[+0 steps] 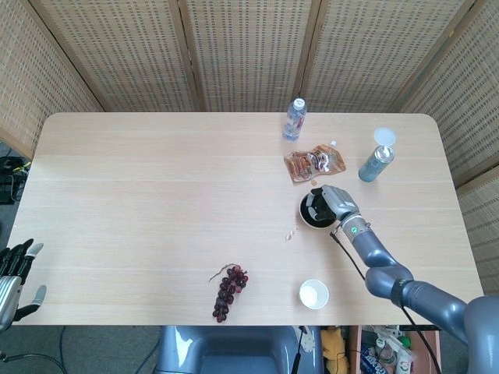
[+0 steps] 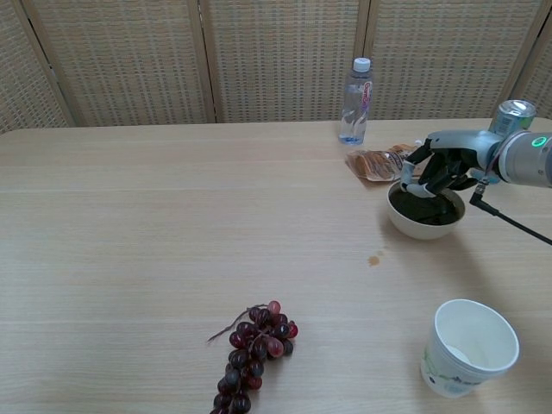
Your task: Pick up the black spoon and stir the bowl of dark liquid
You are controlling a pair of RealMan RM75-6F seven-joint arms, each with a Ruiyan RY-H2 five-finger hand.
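A white bowl [image 1: 303,213] of dark liquid [image 2: 424,210] stands right of the table's middle. My right hand [image 1: 337,201] hovers over the bowl's right side, fingers curled down toward the liquid. In the chest view the right hand [image 2: 442,166] grips something dark that dips into the bowl, apparently the black spoon; its shape is hard to separate from the dark fingers. My left hand [image 1: 15,269] hangs off the table's near left corner, fingers spread, holding nothing.
A water bottle [image 1: 295,118], a snack packet [image 1: 313,164] and a can [image 1: 376,162] stand behind the bowl. A paper cup [image 1: 313,294] and a bunch of grapes [image 1: 228,290] sit near the front edge. A small brown spot [image 2: 374,258] marks the table left of the bowl.
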